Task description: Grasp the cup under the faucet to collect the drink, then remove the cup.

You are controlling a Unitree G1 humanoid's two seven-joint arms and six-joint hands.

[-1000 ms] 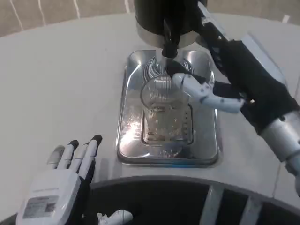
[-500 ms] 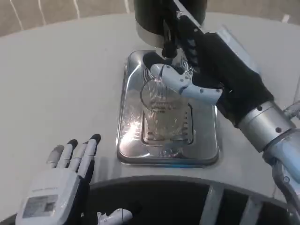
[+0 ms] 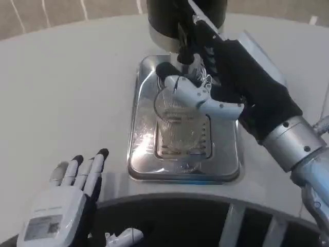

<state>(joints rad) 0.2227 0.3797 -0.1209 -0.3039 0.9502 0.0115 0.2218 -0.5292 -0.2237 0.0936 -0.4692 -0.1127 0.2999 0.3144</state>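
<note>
A clear ribbed cup (image 3: 177, 119) stands upright under the faucet (image 3: 185, 50).

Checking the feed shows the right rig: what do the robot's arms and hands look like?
The left hand has a white back with a printed label and white, black-tipped fingers. The right hand is mostly black with white fingers, on a silver ringed forearm.

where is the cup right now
The cup stands on the metal drip tray at the centre of the head view, just below the faucet, with the right hand well above it.
</note>
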